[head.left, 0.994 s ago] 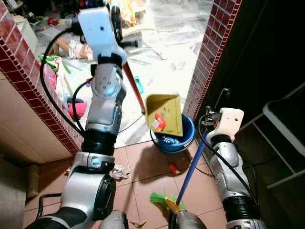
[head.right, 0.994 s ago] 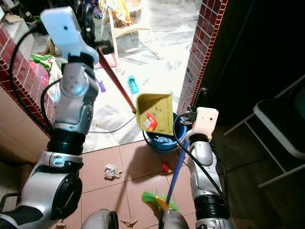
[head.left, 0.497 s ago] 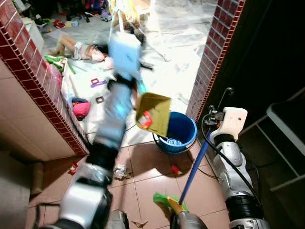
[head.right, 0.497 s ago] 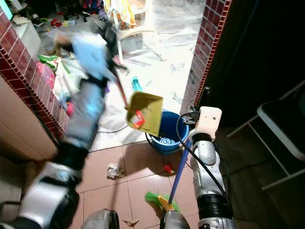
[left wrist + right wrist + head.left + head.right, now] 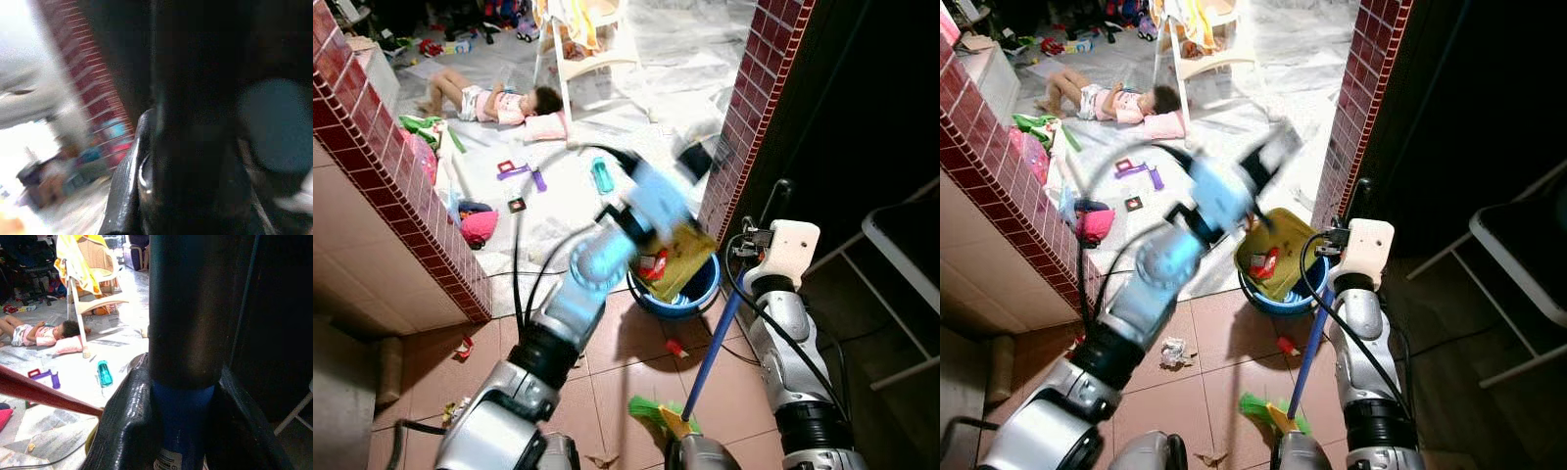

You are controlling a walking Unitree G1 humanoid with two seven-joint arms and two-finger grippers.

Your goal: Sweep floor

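Note:
My left arm reaches forward, blurred, and its gripper [image 5: 694,158] is shut on the long handle of the yellow dustpan [image 5: 681,262]. The dustpan tilts low over the blue bucket [image 5: 690,294] with a red scrap [image 5: 653,264] in it. In the left wrist view the fingers [image 5: 124,186] clasp a dark shaft. My right gripper [image 5: 745,247] is shut on the broom's blue handle [image 5: 709,345], seen close up in the right wrist view [image 5: 182,396]. The green bristles [image 5: 650,410] rest on the tiles by my feet.
A crumpled paper [image 5: 1168,351], a red scrap [image 5: 674,347] and small bits [image 5: 463,347] lie on the tiles. Brick walls [image 5: 411,186] and a brick pillar [image 5: 749,117] frame the doorway. Beyond it a person [image 5: 499,101] lies on the floor among toys, near a white chair [image 5: 587,49]. A metal frame [image 5: 901,245] stands right.
My left arm has swung down and to the right, bringing the dustpan from upright beside the bucket to tilted low over it. The right arm and broom have stayed put.

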